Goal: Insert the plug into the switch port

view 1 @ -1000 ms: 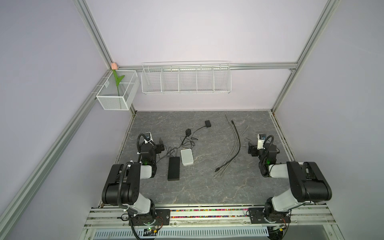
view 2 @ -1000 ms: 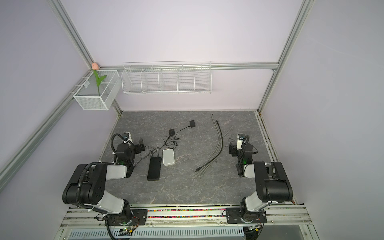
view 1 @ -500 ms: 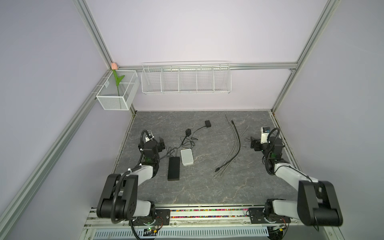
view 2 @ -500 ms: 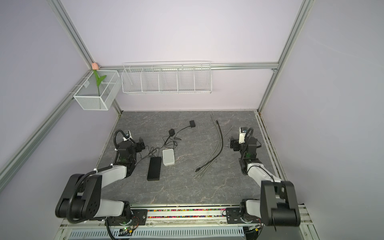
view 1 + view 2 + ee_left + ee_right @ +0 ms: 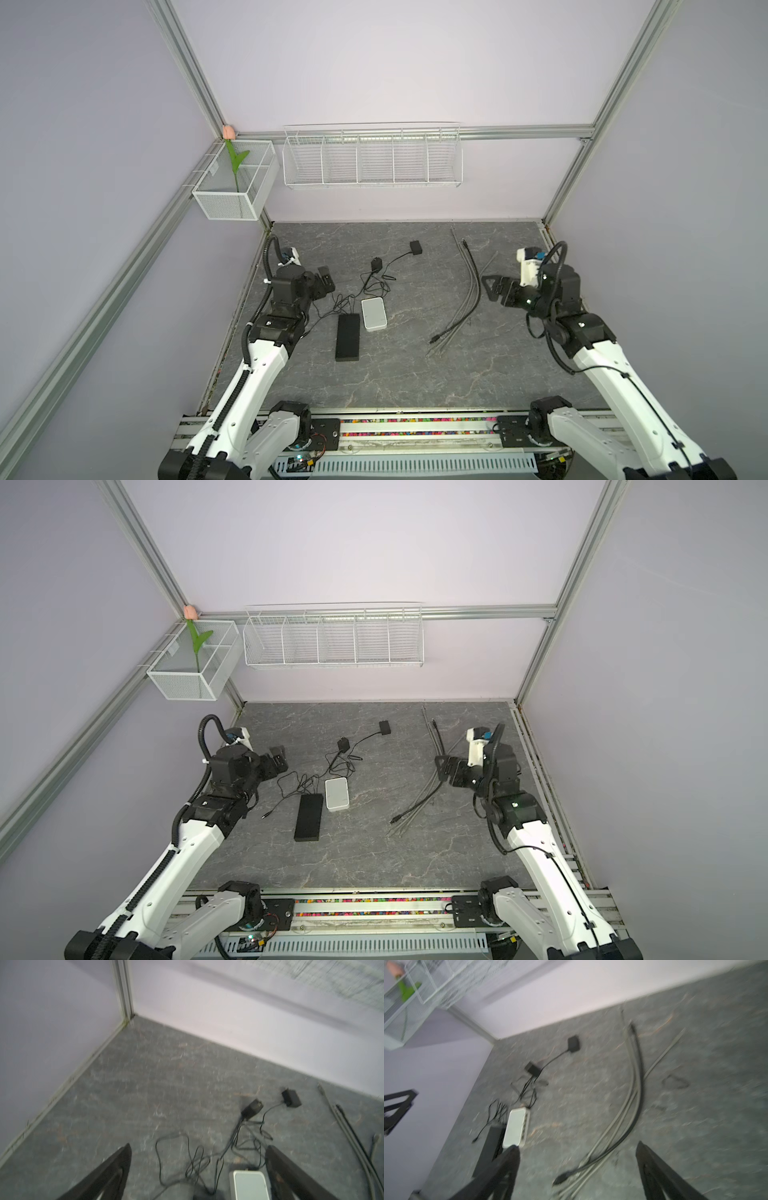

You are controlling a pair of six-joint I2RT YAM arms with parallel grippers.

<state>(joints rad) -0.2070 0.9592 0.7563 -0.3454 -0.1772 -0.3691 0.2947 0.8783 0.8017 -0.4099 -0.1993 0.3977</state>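
Only the right wrist view shows the white switch (image 5: 517,1128) from the side: a row of dark ports runs along its long face, which is turned toward the cable bundle (image 5: 636,1093). In both top views the switch (image 5: 373,313) (image 5: 337,793) shows only its plain lid. In a top view the thin wire's loose tip (image 5: 264,816) lies bare on the table (image 5: 374,854). From the other eye the left arm hides it.

The left wrist view, blurred, catches one end of the switch (image 5: 249,1186) between the spread fingers of the left tool (image 5: 198,1147), which is wide open and holds nothing. The right tool (image 5: 578,1145) is also wide open and empty. It hangs above the cables.

The plug (image 5: 433,340) is the dark connector at the near end of the black cable. It lies flat on the table, well apart from the switch, with bare stone between them. The switch sits just beside a long black box (image 5: 348,336). Whether they touch I cannot tell. Two small black adapters (image 5: 376,264) (image 5: 416,247) lie behind it amid the tangled wire.

The left tool (image 5: 326,279) is near the left wall and the right tool (image 5: 489,287) is over the bundle's middle. The near edge of the table (image 5: 395,382) is open.
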